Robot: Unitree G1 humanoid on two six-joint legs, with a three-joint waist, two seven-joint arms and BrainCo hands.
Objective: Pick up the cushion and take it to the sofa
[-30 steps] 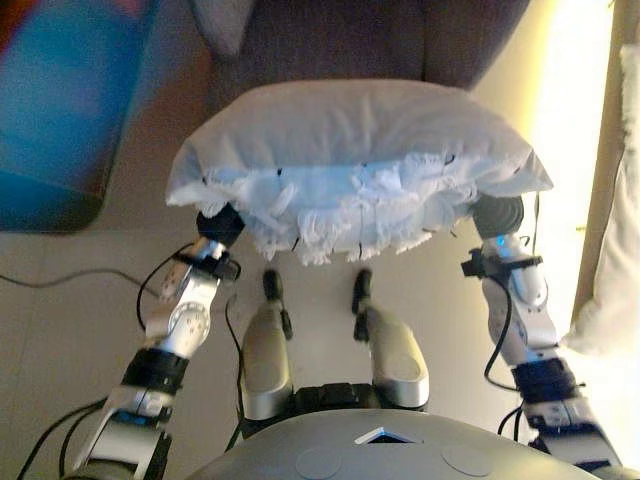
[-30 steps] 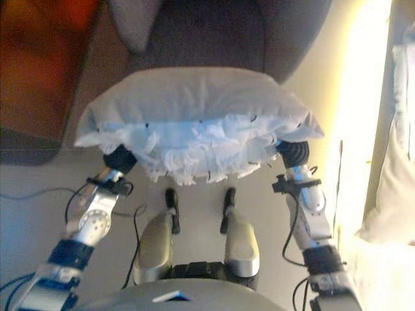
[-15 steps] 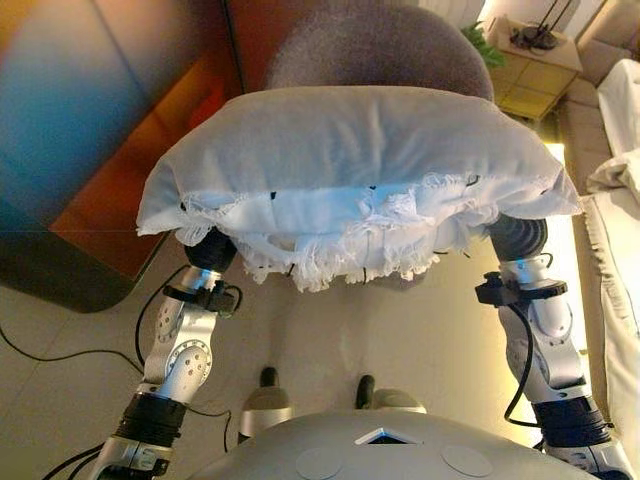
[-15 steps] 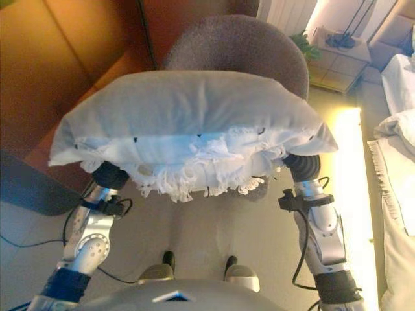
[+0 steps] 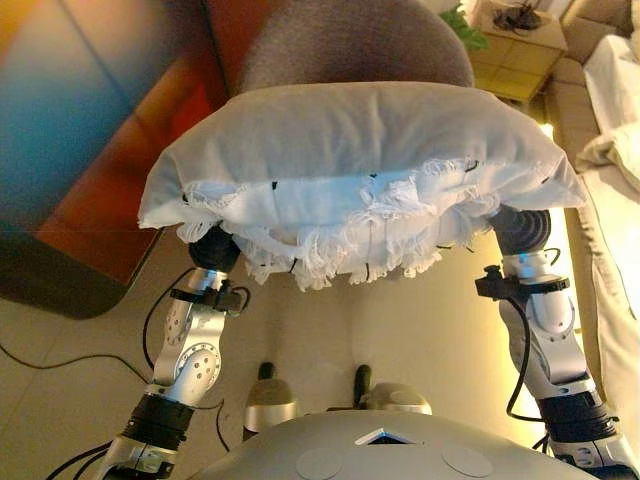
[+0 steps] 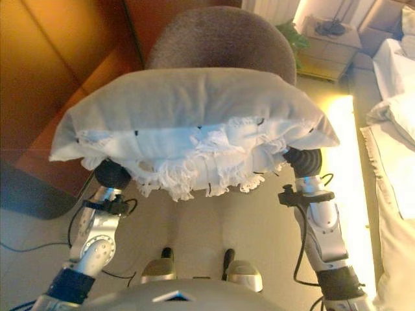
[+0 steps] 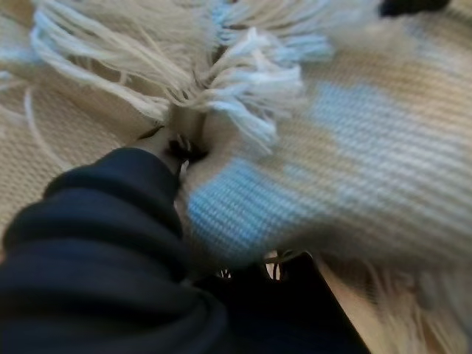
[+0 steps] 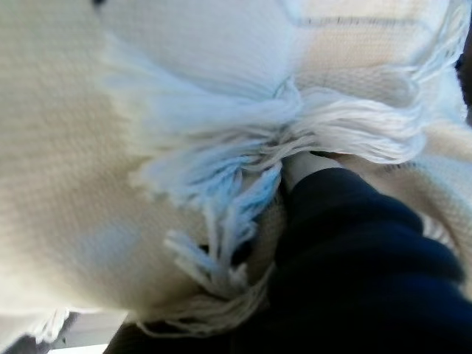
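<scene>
overhead, the fringed cushion [image 5: 350, 150] hides each robot hand beneath it, so their grip is unclear.

You see the cushion [image 5: 360, 150] lying crosswise over both arms, fringe edge toward the robot. The left hand [image 5: 215, 248] sits under its left end, the right hand [image 5: 522, 228] under its right end, fingers of both hidden beneath the fabric. Just behind the cushion stands a chair [image 6: 220, 35], its seat partly covered by the cushion's far edge. Behind and right of the chair is a small cabinet [image 6: 327, 45]. Along the right edge runs the bed [image 5: 615, 120], well apart from the cushion.
</scene>
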